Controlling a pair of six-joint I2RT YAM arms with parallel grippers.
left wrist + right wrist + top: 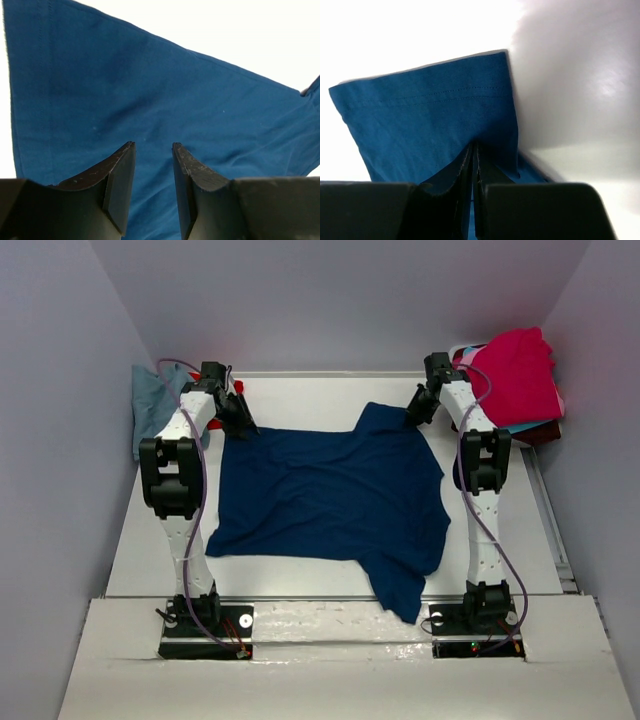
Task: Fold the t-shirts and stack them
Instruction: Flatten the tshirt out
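Navy cloth is filling the middle of the white table (300, 400): the navy t-shirt (330, 495) is lying spread out almost flat, plain side up, with one sleeve pointing toward the far right and the other trailing over the near edge between my two bases. My right gripper (418, 412) is sitting at that far-right sleeve, and in the right wrist view its fingers (465, 170) are pressing tightly together with a fold of the sleeve caught between them, the stitched hem running across just beyond the tips. My left gripper (240, 425) is reaching down at the shirt's far-left corner. In the left wrist view its fingers (122, 170) are standing apart with a clear gap, and the blue fabric is showing flat through that gap rather than bunching inside it; whether the tips are touching the cloth I cannot tell. On the far-left corner of the table, a dusty blue-grey t-shirt (152, 405) is lying crumpled on top of something red, just beside my left arm. At the far-right corner a red t-shirt (515, 375) is lying on top of a loose heap, with slivers of turquoise and a darker maroon peeking out under its lower edge, well apart from the navy shirt's body.
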